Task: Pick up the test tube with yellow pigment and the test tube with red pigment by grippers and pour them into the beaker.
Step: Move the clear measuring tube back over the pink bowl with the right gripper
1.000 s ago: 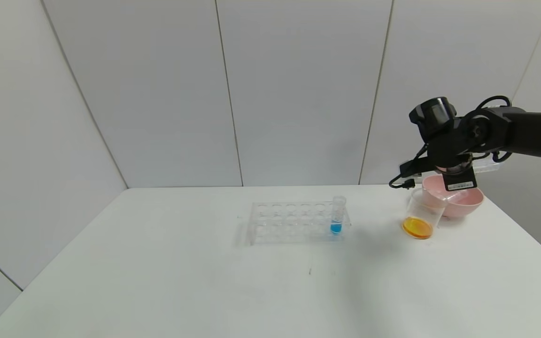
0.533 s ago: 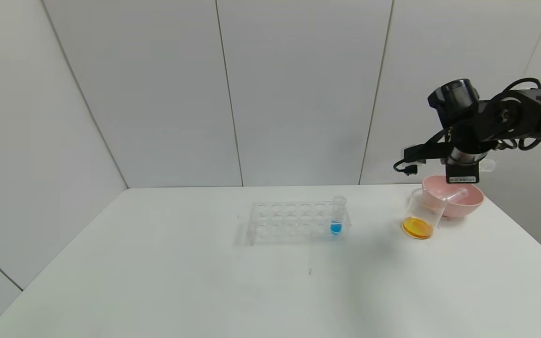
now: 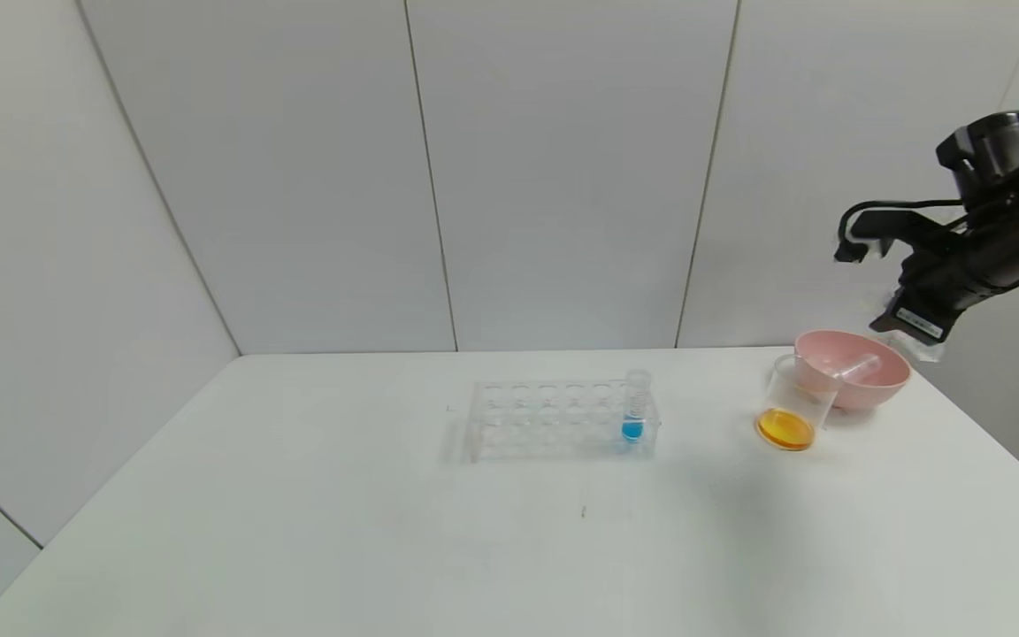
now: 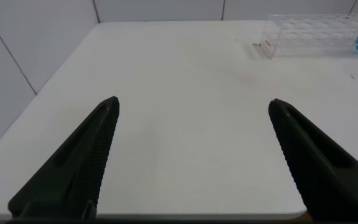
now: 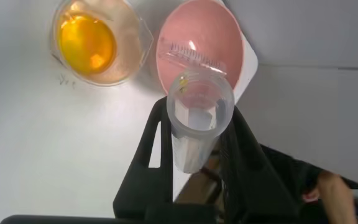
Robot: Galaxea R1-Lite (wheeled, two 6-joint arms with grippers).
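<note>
My right gripper [image 3: 915, 338] hangs in the air just right of and above the pink bowl [image 3: 883, 386], shut on an empty clear test tube [image 5: 199, 127]. I look straight into that tube's open mouth in the right wrist view. Which pigment it held I cannot tell. A second empty tube [image 3: 858, 366] lies tilted inside the bowl. The clear beaker [image 3: 796, 409] stands touching the bowl's left side with orange liquid [image 5: 86, 45] at its bottom. My left gripper [image 4: 192, 102] is open over the table's near left part, holding nothing.
A clear tube rack [image 3: 554, 420] stands mid-table with one tube of blue liquid [image 3: 633, 416] in its right end. The table's right edge runs just past the bowl. A person's arm [image 5: 328, 186] shows beyond that edge.
My right arm has turned its gripper almost in place, near the bowl's right rim, with the empty tube still in its grip.
</note>
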